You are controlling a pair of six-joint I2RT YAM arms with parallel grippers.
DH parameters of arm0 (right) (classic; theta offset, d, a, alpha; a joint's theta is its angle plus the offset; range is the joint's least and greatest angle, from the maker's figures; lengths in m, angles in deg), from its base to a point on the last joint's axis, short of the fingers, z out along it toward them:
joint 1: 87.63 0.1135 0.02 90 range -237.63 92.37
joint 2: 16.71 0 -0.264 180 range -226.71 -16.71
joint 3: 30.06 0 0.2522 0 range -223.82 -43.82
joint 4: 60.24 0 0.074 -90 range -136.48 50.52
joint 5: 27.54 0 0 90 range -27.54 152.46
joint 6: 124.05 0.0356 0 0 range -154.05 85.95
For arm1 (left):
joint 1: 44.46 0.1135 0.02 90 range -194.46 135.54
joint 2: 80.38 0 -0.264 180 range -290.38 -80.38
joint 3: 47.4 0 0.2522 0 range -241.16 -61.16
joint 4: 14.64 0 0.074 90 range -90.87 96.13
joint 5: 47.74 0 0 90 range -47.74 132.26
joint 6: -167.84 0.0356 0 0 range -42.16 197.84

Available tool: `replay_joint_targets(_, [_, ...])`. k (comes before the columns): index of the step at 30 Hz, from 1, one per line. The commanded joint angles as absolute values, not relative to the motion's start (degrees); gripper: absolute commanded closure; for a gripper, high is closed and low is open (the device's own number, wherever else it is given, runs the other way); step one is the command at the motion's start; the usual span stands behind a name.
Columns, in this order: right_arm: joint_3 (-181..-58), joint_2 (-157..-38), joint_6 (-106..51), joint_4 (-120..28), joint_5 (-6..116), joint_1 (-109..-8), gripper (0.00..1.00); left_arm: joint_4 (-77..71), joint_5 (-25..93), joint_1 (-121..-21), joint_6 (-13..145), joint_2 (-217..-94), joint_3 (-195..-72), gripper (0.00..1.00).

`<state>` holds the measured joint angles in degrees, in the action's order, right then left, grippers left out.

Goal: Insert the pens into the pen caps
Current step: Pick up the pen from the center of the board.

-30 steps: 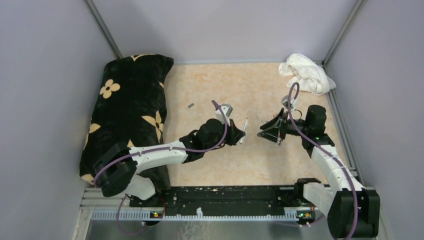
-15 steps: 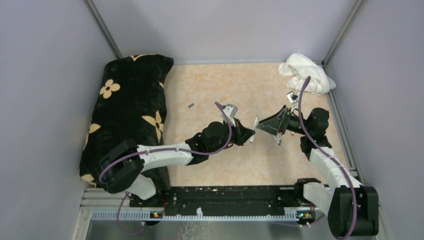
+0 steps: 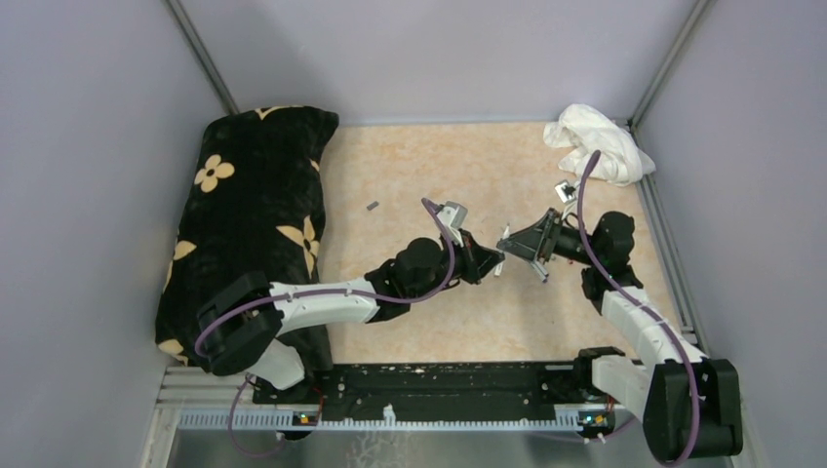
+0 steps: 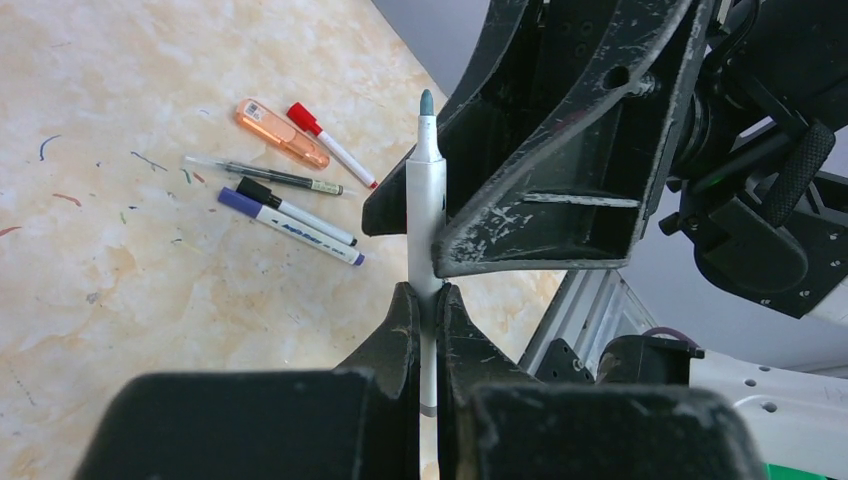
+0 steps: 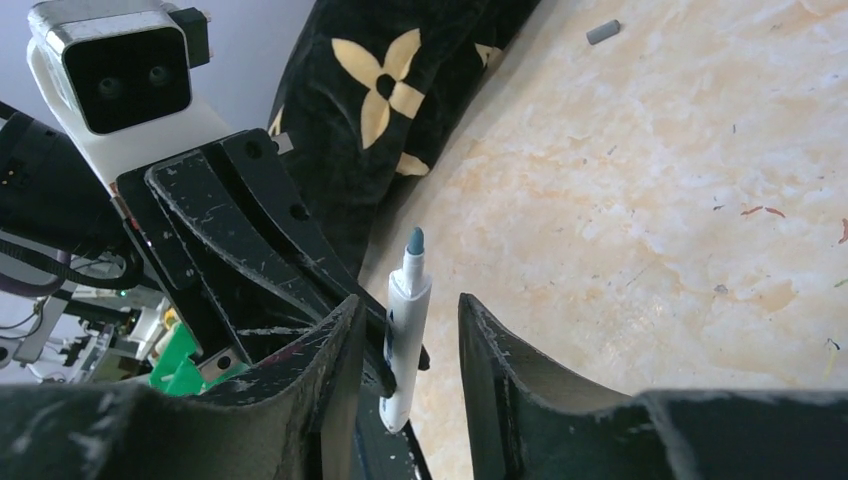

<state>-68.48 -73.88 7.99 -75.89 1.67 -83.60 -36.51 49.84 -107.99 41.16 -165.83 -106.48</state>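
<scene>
My left gripper (image 4: 428,300) is shut on a white pen (image 4: 426,210) with a bare grey tip and holds it above the table. It also shows in the top view (image 3: 491,263). My right gripper (image 5: 408,305) is open, and its two fingers (image 4: 560,150) stand on either side of that pen (image 5: 408,285) and are closing. A grey pen cap (image 3: 372,206) lies on the table far left, also in the right wrist view (image 5: 603,32). An orange highlighter (image 4: 281,133), a red-capped pen (image 4: 330,145), a black-capped pen (image 4: 295,212) and a purple-capped pen (image 4: 290,228) lie together on the table.
A black flowered cushion (image 3: 254,214) fills the left side. A white cloth (image 3: 597,144) lies in the back right corner. Grey walls close in the table on three sides. A black rail (image 3: 439,380) runs along the near edge.
The two grippers have come together over the middle of the table. The left moved right with the pen, and the right stayed nearly in place, so that now its open fingers straddle the pen.
</scene>
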Motion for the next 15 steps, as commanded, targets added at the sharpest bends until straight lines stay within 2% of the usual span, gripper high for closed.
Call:
replay_joint_targets(1, [-67.9,-74.1,7.6,-78.1,2.2,-82.5,0.68,-38.6,48.8,-108.6,40.7,-167.0,-108.8,1.00])
replay_joint_targets(3, [-67.8,-74.2,7.6,-78.7,1.8,-82.2,0.77,-38.4,48.7,-108.7,40.8,-167.2,-109.2,1.00])
replay_joint_targets(6, [-67.8,-74.2,7.5,-80.3,0.5,-82.1,1.00,-38.2,48.8,-108.8,40.8,-167.2,-109.2,1.00])
replay_joint_targets(8, [-68.3,-74.0,6.7,-80.0,-0.2,-82.1,1.00,-38.0,48.7,-108.8,40.8,-166.9,-108.9,0.91])
replay_joint_targets(15, [-71.9,-73.4,-1.4,-73.8,-5.3,-82.5,1.00,-42.1,42.8,-108.7,44.3,-164.0,-102.2,0.45])
